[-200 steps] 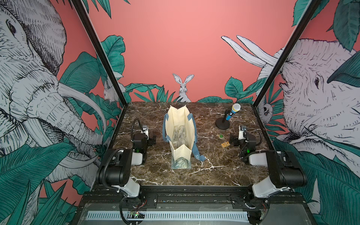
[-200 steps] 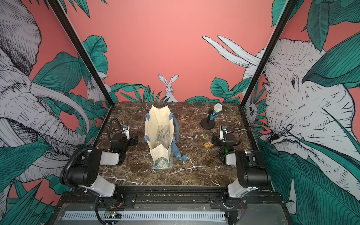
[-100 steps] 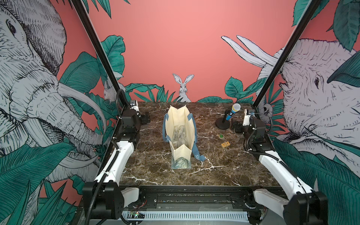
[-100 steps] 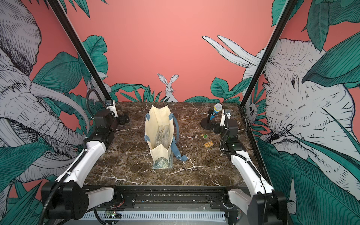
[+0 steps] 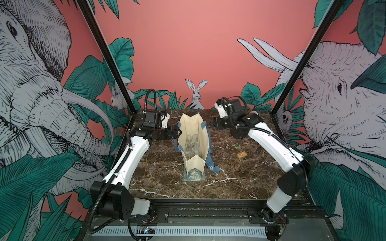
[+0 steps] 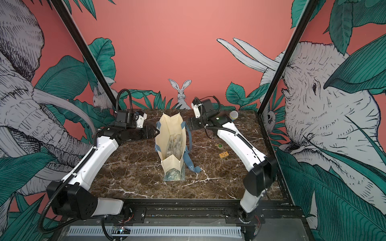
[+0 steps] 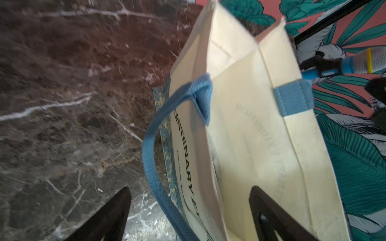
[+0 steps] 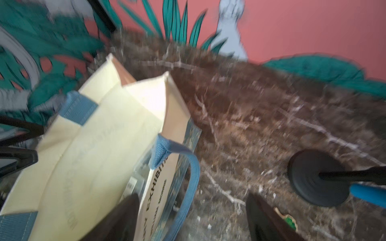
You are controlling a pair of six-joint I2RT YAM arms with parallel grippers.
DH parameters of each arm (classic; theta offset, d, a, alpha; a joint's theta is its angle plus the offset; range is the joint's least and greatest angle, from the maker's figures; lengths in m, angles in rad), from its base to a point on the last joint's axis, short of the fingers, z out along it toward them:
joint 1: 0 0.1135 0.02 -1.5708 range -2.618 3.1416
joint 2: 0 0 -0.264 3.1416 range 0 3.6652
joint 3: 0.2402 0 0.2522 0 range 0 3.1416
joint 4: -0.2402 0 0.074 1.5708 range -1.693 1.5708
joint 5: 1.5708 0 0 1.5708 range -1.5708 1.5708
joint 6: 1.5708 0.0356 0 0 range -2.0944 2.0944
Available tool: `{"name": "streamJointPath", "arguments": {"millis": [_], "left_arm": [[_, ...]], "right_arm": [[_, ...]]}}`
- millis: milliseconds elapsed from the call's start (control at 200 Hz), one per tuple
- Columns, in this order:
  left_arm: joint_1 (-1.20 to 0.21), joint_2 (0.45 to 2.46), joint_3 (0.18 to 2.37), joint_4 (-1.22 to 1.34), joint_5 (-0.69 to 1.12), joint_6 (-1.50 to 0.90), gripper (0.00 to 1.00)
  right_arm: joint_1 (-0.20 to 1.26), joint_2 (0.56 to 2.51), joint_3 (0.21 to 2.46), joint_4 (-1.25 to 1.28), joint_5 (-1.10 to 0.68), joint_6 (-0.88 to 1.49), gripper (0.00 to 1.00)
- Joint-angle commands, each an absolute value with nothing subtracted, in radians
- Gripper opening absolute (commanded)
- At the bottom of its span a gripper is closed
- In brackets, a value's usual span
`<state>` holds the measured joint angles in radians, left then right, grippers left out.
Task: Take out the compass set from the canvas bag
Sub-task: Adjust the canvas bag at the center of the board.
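The bag [image 5: 194, 164] stands open with a clear packet [image 5: 191, 144] inside, perhaps the compass set. The left gripper [image 5: 179, 131] and right gripper [image 5: 212, 125], jaws spread, sit at opposite rims, pinching nothing.

- left arm [image 5: 129, 160]: extended forward from base, white forearm sloping up, wrist bent inward, so claw points sideways toward opposite claw
- left gripper [image 5: 178, 132]: tilted about halfway down, jaws wide apart; in wrist view both dark fingers [image 7: 112, 217] visible, well separated
- right arm [image 5: 271, 144]: extended forward too, elbow out to side, wrist turned inward
- right gripper [image 5: 213, 125]: points toward left claw, a little farther forward than it; fingers [image 8: 265, 221] apart, view blurred
- two claws face each other, apart, not touching
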<state>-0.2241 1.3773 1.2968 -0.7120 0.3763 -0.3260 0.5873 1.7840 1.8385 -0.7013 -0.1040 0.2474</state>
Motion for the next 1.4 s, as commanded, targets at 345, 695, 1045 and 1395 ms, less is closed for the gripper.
{"name": "streamJointPath", "arguments": {"millis": [345,695,1045,1395], "left_arm": [[-0.258,1.478,1.284,-0.729,0.511,-0.366,0.48],[-0.258,1.582,1.507,-0.854,0.497,-0.264,0.00],[-0.258,1.697,1.753,-0.889,0.460,-0.190,0.00],[-0.261,1.744,1.878,-0.924,0.473,-0.048,0.00]], "right_arm": [[0.641,1.993,2.078,-0.890,-0.160,0.259,0.42],[0.641,1.840,1.865,-0.805,-0.093,0.311,0.09],[0.661,1.660,1.631,-0.727,-0.006,0.382,0.01],[0.630,1.531,1.589,-0.783,0.010,0.130,0.58]]}}
